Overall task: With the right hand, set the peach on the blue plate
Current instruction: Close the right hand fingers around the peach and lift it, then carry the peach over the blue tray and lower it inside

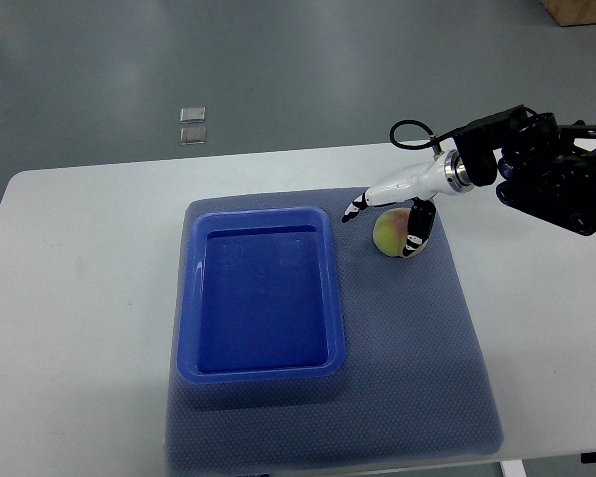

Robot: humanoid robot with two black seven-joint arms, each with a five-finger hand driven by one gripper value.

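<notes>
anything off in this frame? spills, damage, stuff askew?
Nothing stands out. The blue plate sits square on the grey mat, with nothing in it. The peach rests on the mat to the plate's right, looking intact, with the right hand at it. No spills visible on the white table.

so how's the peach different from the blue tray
The peach is small, round and yellow-green with a pink blush; the blue tray is large, rectangular and solid blue. The right hand is at the peach with fingers around it; nothing touches the tray, and it holds nothing. Both rest on the grey-blue mat.
</notes>
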